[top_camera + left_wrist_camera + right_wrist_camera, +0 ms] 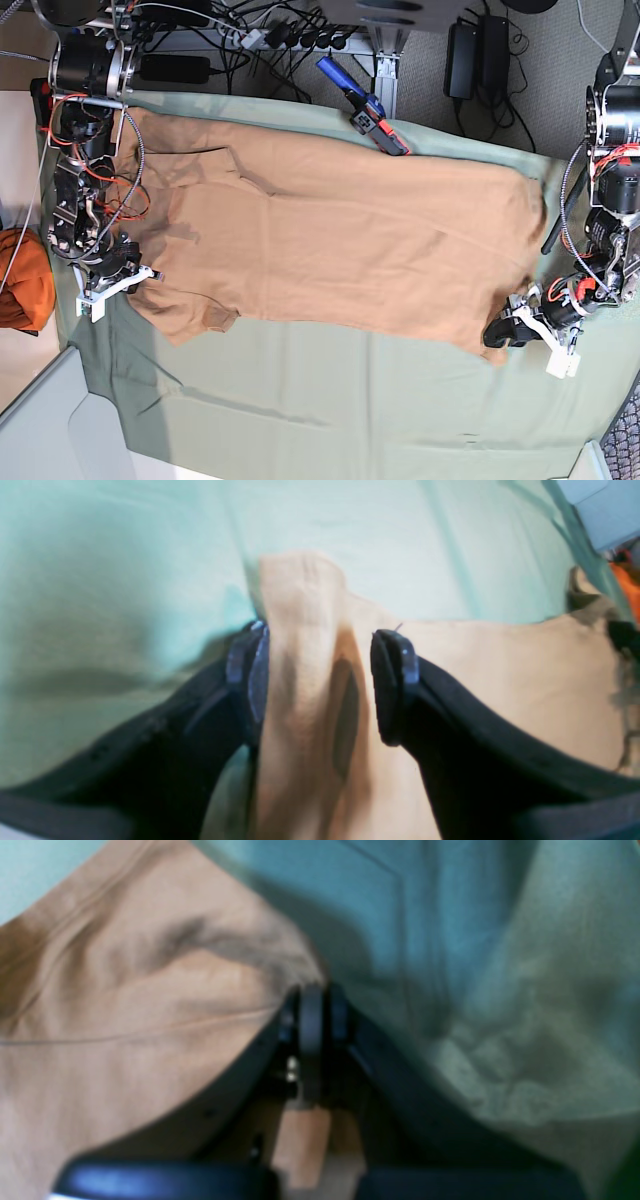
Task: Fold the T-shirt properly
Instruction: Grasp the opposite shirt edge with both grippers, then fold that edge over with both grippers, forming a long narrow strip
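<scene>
Looking from above, we see the T-shirt [330, 235] lying spread flat on the pale green sheet [300, 400] — it is sideways, with the sleeves near the right arm. Our left gripper [320, 680] has its fingers [250, 675] partly open, and a raised fold of the tan cloth stands between them; the left finger touches this fold, the other is a little away from it. Our right gripper [312, 1040] is pressed together on a thin edge of the T-shirt — a small piece of tan cloth shows behind its tips. An orange cloth bundle [22, 280] lies beside the table, apart from the T-shirt.
</scene>
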